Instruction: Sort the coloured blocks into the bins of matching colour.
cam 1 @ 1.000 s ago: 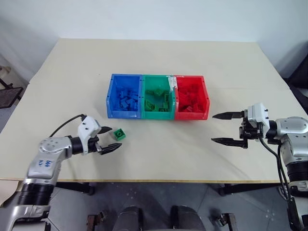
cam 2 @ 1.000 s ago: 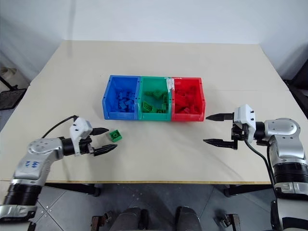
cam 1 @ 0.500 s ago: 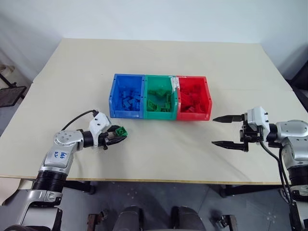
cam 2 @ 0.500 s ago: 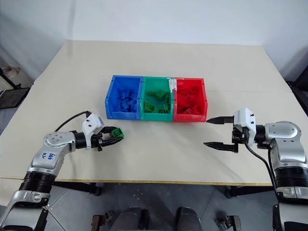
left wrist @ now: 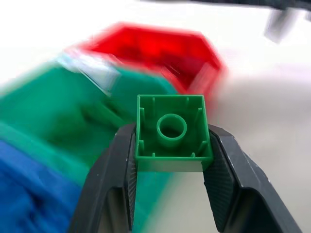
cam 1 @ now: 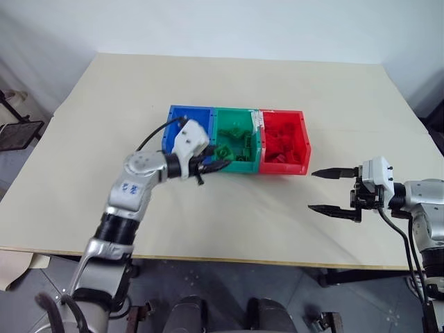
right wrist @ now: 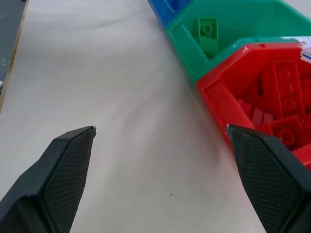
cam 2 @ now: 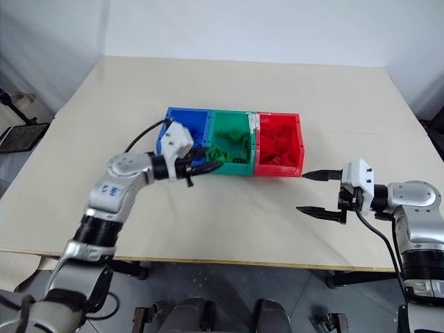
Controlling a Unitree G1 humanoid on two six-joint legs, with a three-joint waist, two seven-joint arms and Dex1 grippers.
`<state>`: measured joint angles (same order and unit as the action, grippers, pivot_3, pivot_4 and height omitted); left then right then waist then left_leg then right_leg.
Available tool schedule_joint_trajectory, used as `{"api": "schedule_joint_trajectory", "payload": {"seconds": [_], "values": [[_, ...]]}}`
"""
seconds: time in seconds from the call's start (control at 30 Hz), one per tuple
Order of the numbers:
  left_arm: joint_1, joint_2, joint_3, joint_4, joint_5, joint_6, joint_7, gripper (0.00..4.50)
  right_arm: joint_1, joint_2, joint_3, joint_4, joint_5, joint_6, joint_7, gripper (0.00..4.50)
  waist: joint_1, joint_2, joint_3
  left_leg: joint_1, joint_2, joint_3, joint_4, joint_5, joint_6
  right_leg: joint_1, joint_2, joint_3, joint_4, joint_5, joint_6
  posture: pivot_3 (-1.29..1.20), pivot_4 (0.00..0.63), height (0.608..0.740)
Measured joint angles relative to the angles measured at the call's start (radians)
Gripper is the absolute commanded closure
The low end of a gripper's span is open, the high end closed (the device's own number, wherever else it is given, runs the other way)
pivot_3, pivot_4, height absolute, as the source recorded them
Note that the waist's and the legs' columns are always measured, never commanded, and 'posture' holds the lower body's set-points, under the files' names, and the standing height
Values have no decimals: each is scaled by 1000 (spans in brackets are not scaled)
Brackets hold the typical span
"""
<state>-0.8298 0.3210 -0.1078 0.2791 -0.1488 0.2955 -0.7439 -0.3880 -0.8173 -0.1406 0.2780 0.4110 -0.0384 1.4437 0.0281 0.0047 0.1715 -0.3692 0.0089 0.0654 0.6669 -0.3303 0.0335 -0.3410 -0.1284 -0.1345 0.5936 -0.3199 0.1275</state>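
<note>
So the left hand [left wrist: 170,160] has picked the green brick [left wrist: 171,132] up off the counter [cam 1: 229,215] and swung it up and across to the bins; a second ago that brick was sitting on the bare counter near the blue bin's front left corner with the fingers wide around it. Now it's clamped between the two black fingers, hollow underside facing the wrist camera, right at the near edge of the green bin [cam 1: 239,165], about where the green and blue bin [cam 1: 182,118] meet. I'd say the pickup is done and what's left for this one is getting it fully over the green opening and letting go. The red bin [cam 1: 300,149] sits at the right end of the row. The right hand [cam 1: 335,190] is parked off to the right, fingertips close by the red bin's front right corner, fingers spread wide with nothing between them. All three bins already hold bricks of their own colour.
</note>
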Motion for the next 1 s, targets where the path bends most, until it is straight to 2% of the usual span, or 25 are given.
{"api": "schedule_joint_trajectory", "payload": {"seconds": [0.1, 0.17, 0.3, 0.4, 0.53, 0.7, 0.87, 1.0], "values": [[-102, -70, 4, 161, 21, -95, 49, 3007, 23, 0, -7, -26, 5, 5, -18, 0, 0, 0, 0, 0, 0, 0, -1, 0, 0, 0, 0, -1, 0, 0, 0, 0, 150, 740], [-144, -101, -1, 279, 31, -145, 40, 2252, 42, 0, -17, -52, 10, 15, -30, 0, 0, 0, 0, 0, 0, 0, -1, 0, 0, 0, 0, -1, 0, 0, 0, 0, 150, 740], [-184, -123, -9, 475, 60, -214, 51, 1015, 72, 0, -27, -80, 12, 23, -49, 0, -4, -1, 0, 0, 1, 2, -1, 0, 0, -1, 1, -1, 0, 0, 0, 0, 150, 740], [-207, -121, 3, 528, 72, -260, 73, 46, 86, 0, -33, -89, 16, 30, -60, 0, -3, -1, 0, 0, 1, 2, -1, 0, 0, -1, 1, 0, 0, 0, 0, 0, 150, 740], [-212, -66, 30, 497, 74, -263, 72, 19, 89, 0, -35, -98, 19, 37, -67, 0, -3, -1, 0, 0, 1, 1, -1, 0, 0, -1, 1, 0, 0, 0, 0, 0, 150, 740], [-107, 31, 58, 261, 43, -167, 8, 19, 74, -1, -33, -81, 18, 37, -66, 0, -5, -1, 0, 0, 1, 1, 0, 0, 0, -1, 1, 0, 0, 0, 0, 0, 150, 740], [91, 189, 118, -103, -126, 27, -155, 19, 14, -3, -19, -37, 14, 22, -36, 0, -8, -1, 0, 0, 2, 0, -1, 0, 0, -1, 1, 1, 1, 0, 0, 0, 150, 740], [262, 333, 230, -301, -257, 120, -253, 19, -23, -9, -12, 31, 4, -3, 0, 0, -10, -1, 0, 1, 2, 0, -1, 0, 0, 0, 0, 2, -1, 0, 0, 0, 150, 740]]}}
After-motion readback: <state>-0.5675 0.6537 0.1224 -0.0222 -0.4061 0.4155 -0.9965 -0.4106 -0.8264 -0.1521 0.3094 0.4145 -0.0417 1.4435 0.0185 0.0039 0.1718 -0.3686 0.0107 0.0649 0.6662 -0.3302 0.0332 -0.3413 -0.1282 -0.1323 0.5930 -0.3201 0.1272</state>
